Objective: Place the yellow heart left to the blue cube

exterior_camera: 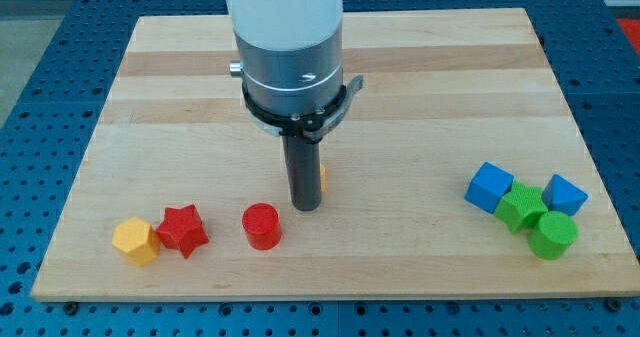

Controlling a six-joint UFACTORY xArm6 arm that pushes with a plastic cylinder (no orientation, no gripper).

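Near the tabletop (420,97) centre: my tip (305,207), a plain rod tool with nothing to open or close. Yellow heart (322,177): mostly hidden, touching the rod's right side. Blue cube (489,186): far right, beside green block (520,207), green cylinder (552,235), second blue block (565,194). Left: red cylinder (262,226), red star (182,229), yellow hexagonal block (135,241).

Bright, even overhead light across the table (420,87), no harsh glare. Soft short shadows sit under the blocks and beneath my tip (305,208). Focus is crisp throughout, with no visible edge distortion.
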